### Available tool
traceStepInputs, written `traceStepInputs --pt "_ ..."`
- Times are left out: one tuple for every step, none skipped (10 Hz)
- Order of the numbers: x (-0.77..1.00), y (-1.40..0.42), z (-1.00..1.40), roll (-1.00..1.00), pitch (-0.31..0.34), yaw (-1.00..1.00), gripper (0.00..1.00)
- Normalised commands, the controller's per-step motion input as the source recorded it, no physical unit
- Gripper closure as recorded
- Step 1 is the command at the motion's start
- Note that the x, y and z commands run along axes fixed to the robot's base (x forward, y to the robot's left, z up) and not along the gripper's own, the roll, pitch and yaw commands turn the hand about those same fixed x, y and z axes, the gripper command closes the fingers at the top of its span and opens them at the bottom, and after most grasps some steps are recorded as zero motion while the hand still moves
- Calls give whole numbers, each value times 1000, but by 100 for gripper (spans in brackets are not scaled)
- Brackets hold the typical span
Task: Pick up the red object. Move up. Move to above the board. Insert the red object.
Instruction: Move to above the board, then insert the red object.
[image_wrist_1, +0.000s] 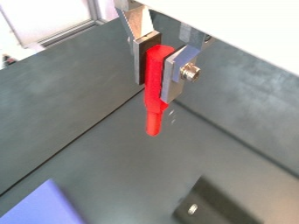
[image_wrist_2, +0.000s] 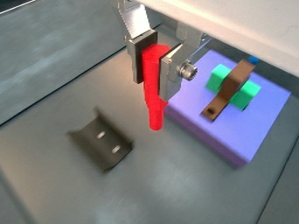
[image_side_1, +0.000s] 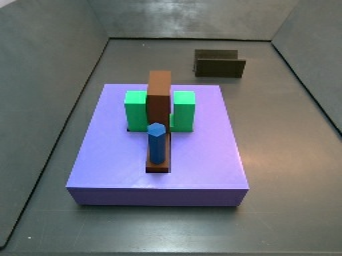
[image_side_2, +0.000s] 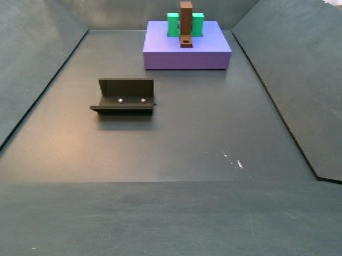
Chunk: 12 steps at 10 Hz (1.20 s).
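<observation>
The gripper (image_wrist_1: 160, 68) is closed on the red object (image_wrist_1: 156, 98), which hangs upright between its fingers (image_wrist_1: 184, 72), lifted clear of the table (image_wrist_1: 105, 144). In a wrist view the board (image_wrist_2: 239, 127), carrying a green block (image_wrist_2: 226, 86) and a brown bar (image_wrist_2: 232, 89), lies just beside it, with the fixture (image_wrist_2: 103, 140) nearby. In both side views the gripper is out of frame; the board (image_side_2: 189, 55) sits near a table edge.

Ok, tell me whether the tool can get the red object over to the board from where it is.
Probably yes. In both wrist views the tool is shut on the red object, held clear of the floor, and the board lies off to one side with nothing between them.
</observation>
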Motion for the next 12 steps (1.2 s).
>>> traceStepInputs --pt "-141 -1400 146 14 14 12 100" --pt "-143 -1400 151 9 12 15 100" --pt "-146 -1400 154 -3 7 11 100" --pt "-141 -1400 163 -6 14 6 100" --pt "-129 -1400 173 8 26 8 100" --pt "-100 -1400 197 4 54 10 100" --pt "-43 -828 119 1 76 9 100" --pt "33 -323 52 10 112 8 100" --pt "57 -177 34 3 119 7 100" --pt "0 0 0 -7 0 0 100" --pt "-6 0 -123 -40 0 0 100" --pt "0 623 -506 -44 0 134 100"
